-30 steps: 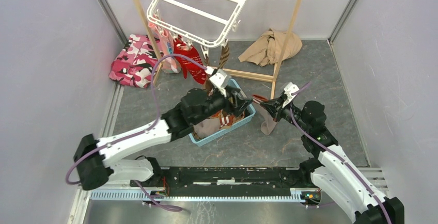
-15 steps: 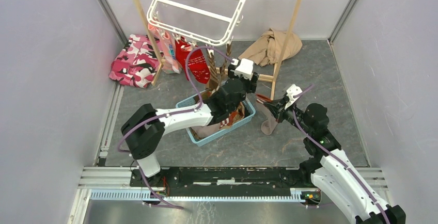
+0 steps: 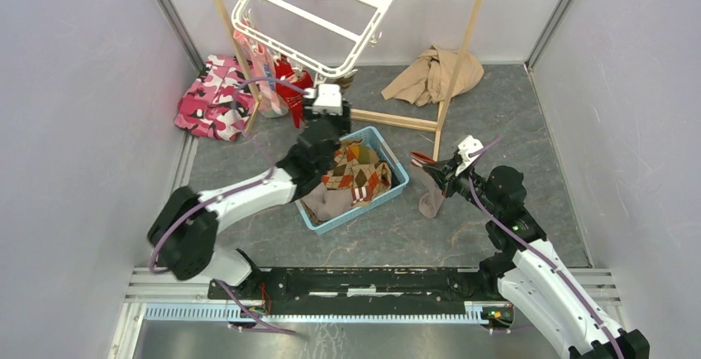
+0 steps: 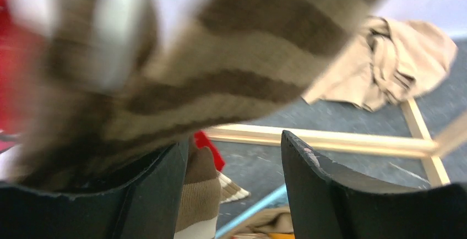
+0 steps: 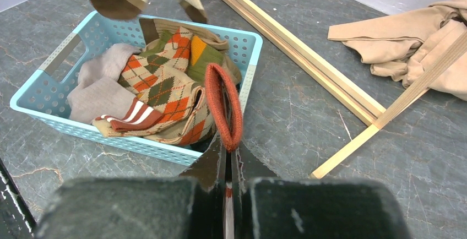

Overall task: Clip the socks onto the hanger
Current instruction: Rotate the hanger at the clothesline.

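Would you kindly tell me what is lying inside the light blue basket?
An argyle sock, a taupe sock and an olive sock fill the basket; anything beneath them is hidden.

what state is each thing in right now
white plastic clip hanger, hanging tilted
light blue plastic basket, upright, holding socks
brown-striped sock, hanging before the left gripper
left gripper, open
taupe sock with orange cuff, dangling
right gripper, shut on its cuff
beige cloth, crumpled on the floor
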